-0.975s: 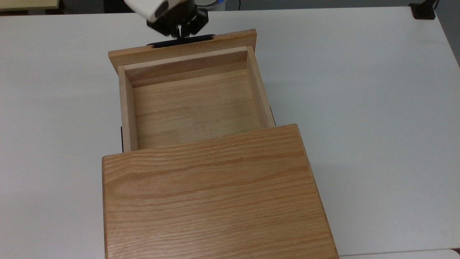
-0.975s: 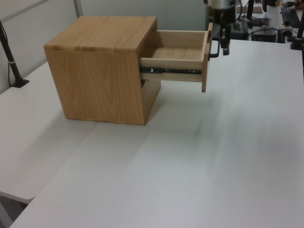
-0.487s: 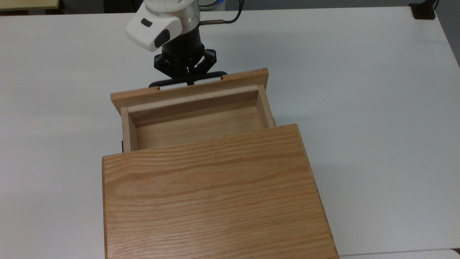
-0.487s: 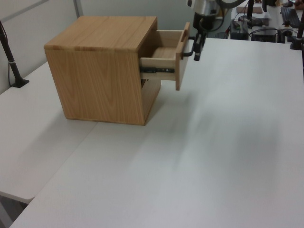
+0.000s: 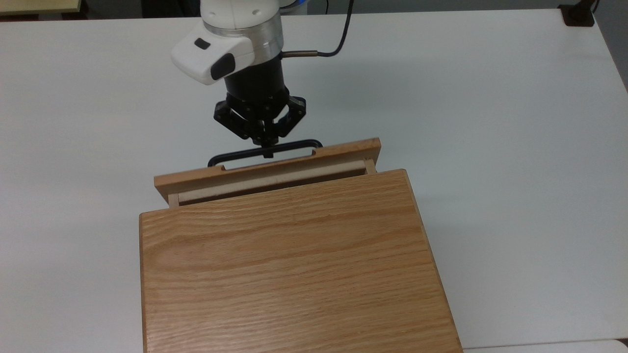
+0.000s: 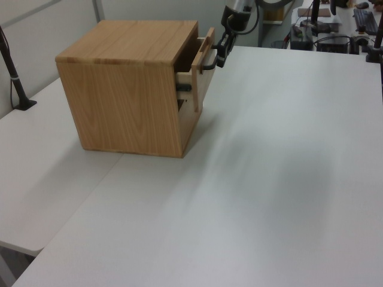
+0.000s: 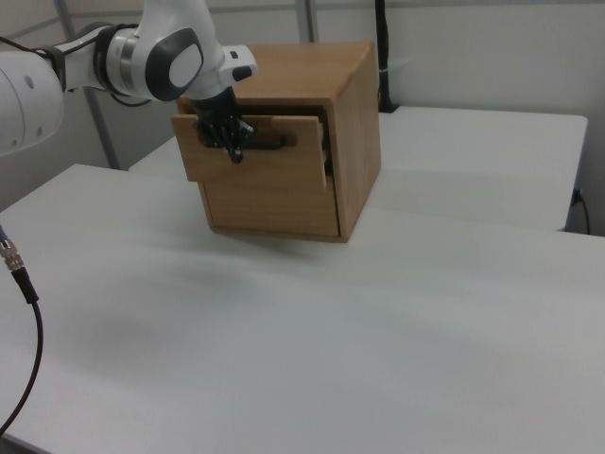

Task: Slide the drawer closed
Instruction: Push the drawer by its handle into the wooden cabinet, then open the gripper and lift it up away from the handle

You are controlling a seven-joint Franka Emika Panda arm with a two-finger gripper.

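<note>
The drawer [image 5: 267, 172] sticks out only a narrow strip from the oak cabinet [image 5: 294, 264]; its front panel is tilted a little in the top view. My gripper [image 5: 267, 148] points down at the thin black bar handle [image 5: 294, 145], fingers shut together, their tips touching the middle of the bar. In the left view the drawer [image 6: 202, 69] stands a short gap off the cabinet [image 6: 125, 95], with the gripper [image 6: 219, 55] against its handle. In the right view the gripper [image 7: 236, 151] presses at the handle [image 7: 276, 144] on the drawer's front panel [image 7: 269, 189].
The cabinet stands on a white table [image 5: 490, 147] with wide free room on both sides. A black clamp [image 5: 578, 14] sits at the top view's far right corner. A black pole [image 6: 13, 72] stands at the left view's left, and a cable [image 7: 21, 284] at the right view's left edge.
The drawer has slid from wide open to almost fully into the cabinet. The gripper followed it toward the cabinet, staying at the handle.
</note>
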